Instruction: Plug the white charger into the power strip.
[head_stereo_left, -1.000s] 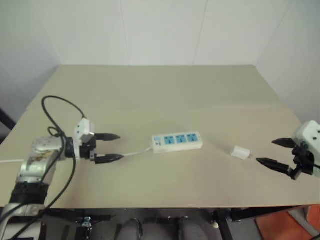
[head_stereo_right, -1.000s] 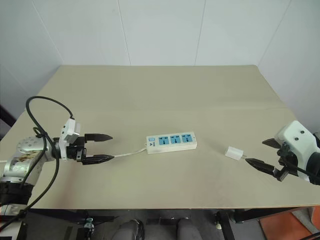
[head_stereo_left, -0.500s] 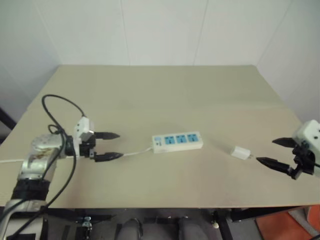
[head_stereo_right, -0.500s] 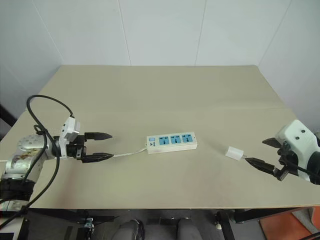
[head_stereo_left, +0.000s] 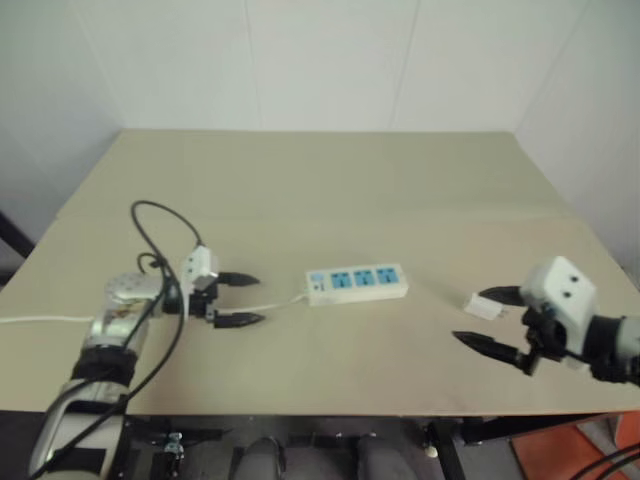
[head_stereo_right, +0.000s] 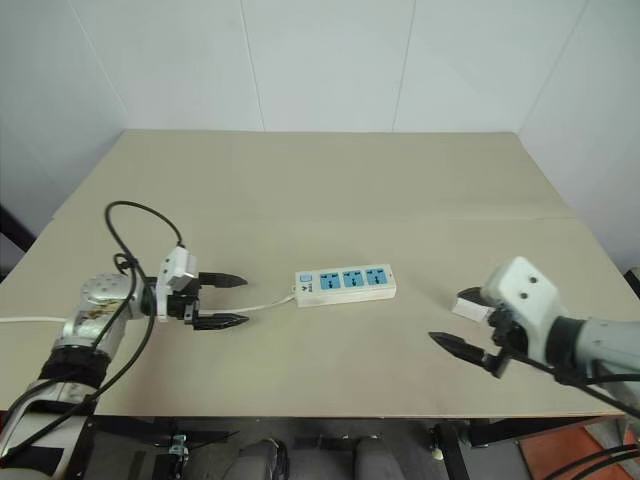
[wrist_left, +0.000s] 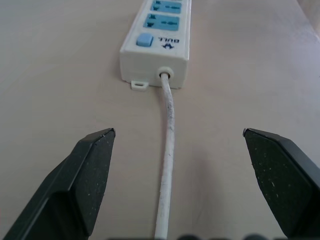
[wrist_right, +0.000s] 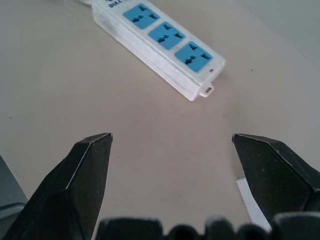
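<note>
Bare table (head_stereo_right: 330, 190) lies open around the power strip (head_stereo_right: 345, 283).

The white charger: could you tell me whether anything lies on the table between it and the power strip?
Nothing visible does. Only bare table separates the white charger from the near end of the power strip. The right gripper sits open beside the charger, not between them.

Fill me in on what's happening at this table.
A two-armed robot is set to plug a white charger into a power strip lying mid-table. Nothing is held yet. The right gripper hangs open right beside the charger, which lies loose on the table. The left gripper, also open, points at the strip's cord end, its fingers straddling the thin white cord. All three outlets are free.
</note>
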